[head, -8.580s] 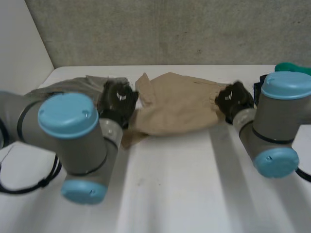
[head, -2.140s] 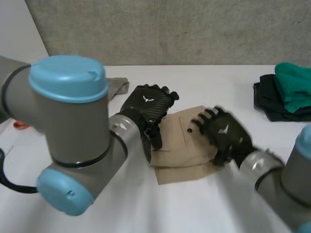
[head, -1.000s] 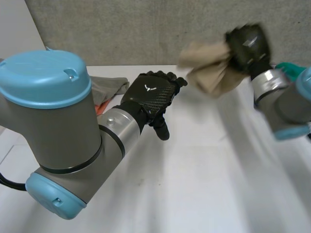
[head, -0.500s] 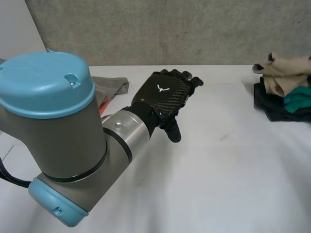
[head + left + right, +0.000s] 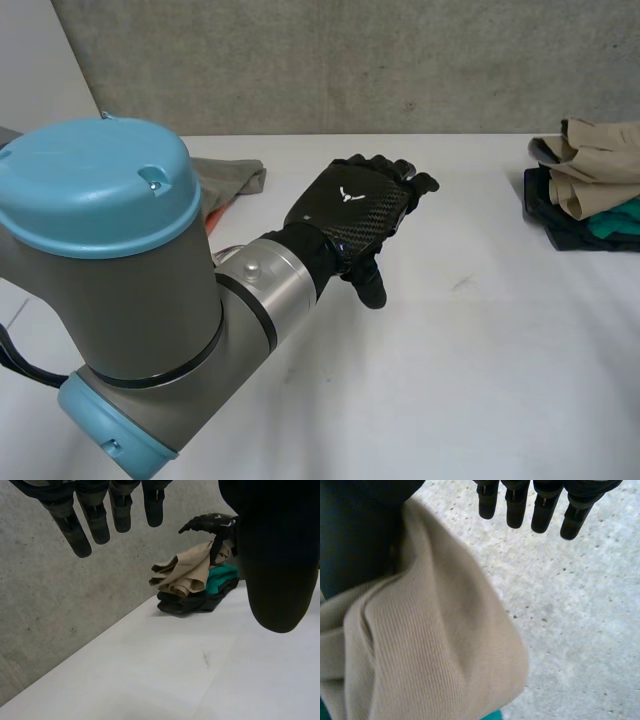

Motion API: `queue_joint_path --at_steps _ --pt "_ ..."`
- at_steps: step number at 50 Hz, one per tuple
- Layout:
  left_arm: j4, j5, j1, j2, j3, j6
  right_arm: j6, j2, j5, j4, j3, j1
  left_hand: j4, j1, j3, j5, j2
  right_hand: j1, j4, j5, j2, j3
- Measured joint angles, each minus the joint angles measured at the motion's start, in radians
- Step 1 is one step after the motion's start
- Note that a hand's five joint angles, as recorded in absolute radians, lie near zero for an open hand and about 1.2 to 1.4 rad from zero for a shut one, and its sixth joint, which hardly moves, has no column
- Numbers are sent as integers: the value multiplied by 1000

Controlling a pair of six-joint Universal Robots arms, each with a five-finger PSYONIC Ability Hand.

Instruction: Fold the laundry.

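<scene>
Desk (image 5: 470, 350): tan cloth (image 5: 595, 160) tops the stack (image 5: 545, 210) far right, grey cloth (image 5: 232, 177) far left.
Left arm (image 5: 110, 260) fills the near left. The left robot hand (image 5: 352, 212) hovers mid-desk, fingers straight and spread, holding nothing. The stack is dark and teal garments with the tan cloth bunched loosely on top. The grey cloth lies crumpled behind the left arm, partly hidden. The right robot hand (image 5: 210, 521) is just above the tan cloth, fingers (image 5: 516, 505) straight; cloth lies against its thumb side but looks unpinched. Handling guess: light, soft and floppy, woven so not slippery, sags from any single hold. Take the grey cloth by two corners of one edge, one hand each; the corners are hidden for now.
</scene>
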Motion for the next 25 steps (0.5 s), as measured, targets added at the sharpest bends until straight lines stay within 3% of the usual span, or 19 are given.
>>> queue_joint_path --at_steps 8,11,16,20,25 --pt "0 0 -10 30 1 -5 -93 -178 45 180 126 -30 0 0 0 0 0 0 -4 0 0 -1" --pt "0 0 -15 50 1 -16 -196 -236 113 321 142 -62 0 0 0 0 0 0 -4 0 0 -1" --pt "1 7 -18 95 3 -49 -431 -314 374 548 119 -108 0 0 0 0 0 0 -4 0 0 -1" --pt "3 29 -12 129 6 -76 -535 -366 545 571 116 -104 0 0 1 0 -1 0 -4 0 0 -1" --pt "14 48 22 169 5 -91 -498 -471 584 458 203 -57 0 0 0 0 -1 0 -4 0 0 -1"
